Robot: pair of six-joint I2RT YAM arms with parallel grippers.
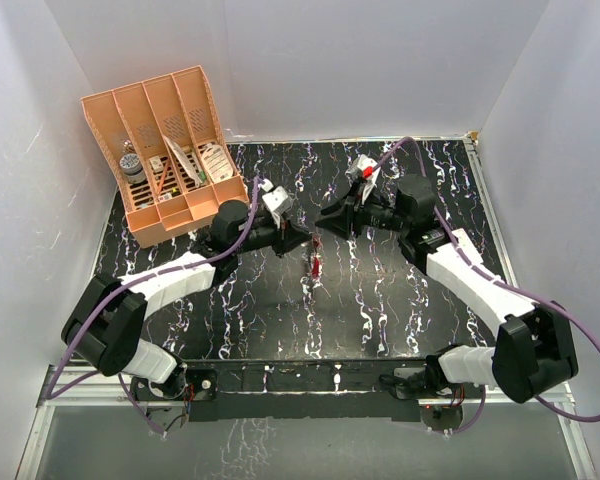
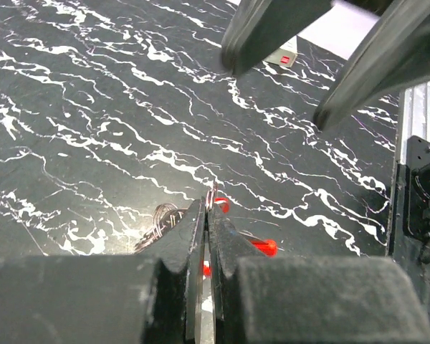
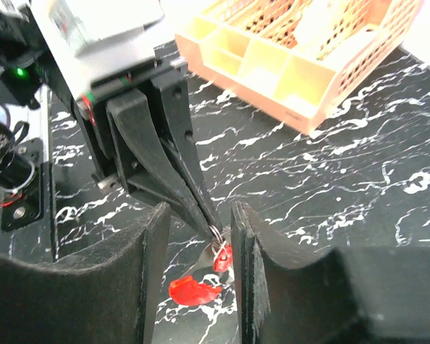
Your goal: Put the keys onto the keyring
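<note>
My left gripper (image 3: 204, 217) is shut, its tips pinching a thin metal keyring (image 3: 216, 231) well above the black marbled table. A small red-headed key (image 3: 223, 256) dangles from that ring, and a second red key head (image 3: 190, 290) lies lower, beside it. My right gripper (image 3: 201, 218) is open, its fingers still short of the ring and the dangling key, touching neither. In the top view both grippers meet mid-table: left gripper (image 1: 305, 238), right gripper (image 1: 323, 222), the red keys (image 1: 316, 265) just below them. The left wrist view shows its own jaws (image 2: 206, 206) pressed together on the ring (image 2: 212, 195).
An orange compartment organizer (image 1: 165, 150) holding small items stands at the back left, also in the right wrist view (image 3: 301, 50). White walls enclose the table on three sides. A coil of metal wire rings (image 2: 163, 215) sits beside my left finger.
</note>
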